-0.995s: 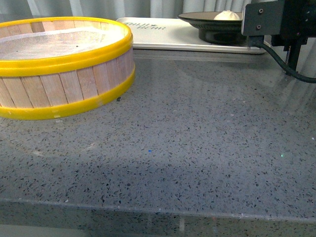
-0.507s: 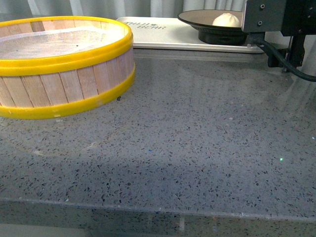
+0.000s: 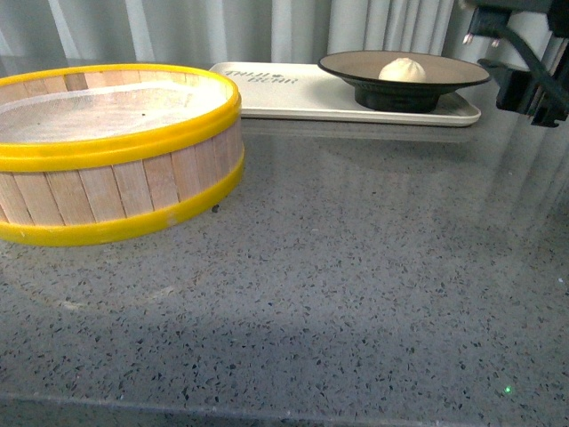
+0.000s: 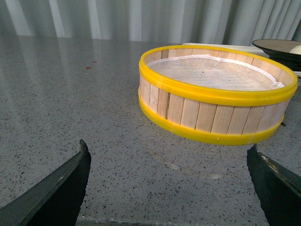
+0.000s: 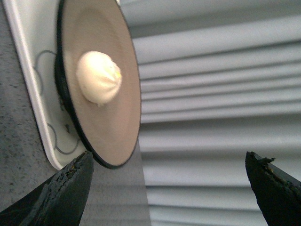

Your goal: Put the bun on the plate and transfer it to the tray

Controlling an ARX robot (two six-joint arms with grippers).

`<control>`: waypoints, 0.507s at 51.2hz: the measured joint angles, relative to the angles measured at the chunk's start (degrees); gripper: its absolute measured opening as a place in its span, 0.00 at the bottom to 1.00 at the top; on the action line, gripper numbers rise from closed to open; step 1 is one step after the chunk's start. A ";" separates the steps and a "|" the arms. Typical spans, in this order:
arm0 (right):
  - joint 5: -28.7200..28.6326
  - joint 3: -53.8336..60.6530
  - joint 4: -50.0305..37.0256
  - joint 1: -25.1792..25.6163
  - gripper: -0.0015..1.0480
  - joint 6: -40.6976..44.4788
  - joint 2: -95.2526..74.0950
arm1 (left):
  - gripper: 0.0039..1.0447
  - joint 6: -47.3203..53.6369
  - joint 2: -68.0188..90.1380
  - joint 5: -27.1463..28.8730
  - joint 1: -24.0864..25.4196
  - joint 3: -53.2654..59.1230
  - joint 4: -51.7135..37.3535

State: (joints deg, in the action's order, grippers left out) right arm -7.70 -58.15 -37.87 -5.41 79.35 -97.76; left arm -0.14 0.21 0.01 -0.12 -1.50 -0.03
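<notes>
The white bun (image 3: 404, 69) lies in the beige plate with a black rim (image 3: 356, 64). The plate stands on the right end of the white tray (image 3: 293, 98) at the back of the counter. In the right wrist view the bun (image 5: 98, 77) sits on the plate (image 5: 110, 132) on the tray (image 5: 28, 80). My right gripper (image 5: 167, 174) is open and empty, held apart from the plate; only part of its arm (image 3: 524, 62) shows at the front view's right edge. My left gripper (image 4: 169, 162) is open and empty above the counter, short of the steamer basket.
A yellow-rimmed wooden steamer basket (image 3: 107, 151) stands at the left; it also shows in the left wrist view (image 4: 216, 94). The grey speckled counter (image 3: 356, 267) spreads across the front. A pleated curtain (image 3: 267, 27) hangs behind.
My right arm has pulled back up and to the right, away from the plate, which now shows whole on the tray. The view has shifted a little.
</notes>
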 joint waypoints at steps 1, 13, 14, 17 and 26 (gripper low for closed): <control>0.37 0.26 -0.09 0.02 0.92 -0.74 0.44 | 0.94 0.00 0.00 0.00 0.00 0.00 0.00; 7.26 8.04 -2.84 0.63 0.92 -21.18 12.28 | 0.94 0.00 0.00 0.00 0.00 0.00 0.00; 7.32 8.09 -2.93 0.68 0.92 -22.67 12.96 | 0.94 0.00 0.00 0.00 0.00 0.00 0.00; 7.63 8.09 -3.21 0.77 0.92 -26.43 14.38 | 0.94 0.00 0.00 0.00 0.00 0.00 0.00; 11.69 14.40 2.27 0.92 0.70 -52.81 18.43 | 0.94 0.00 0.00 0.20 0.00 0.00 0.00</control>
State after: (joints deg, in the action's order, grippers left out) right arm 3.99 -43.75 -35.59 -4.49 26.55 -79.33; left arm -0.14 0.21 0.21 -0.12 -1.50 -0.03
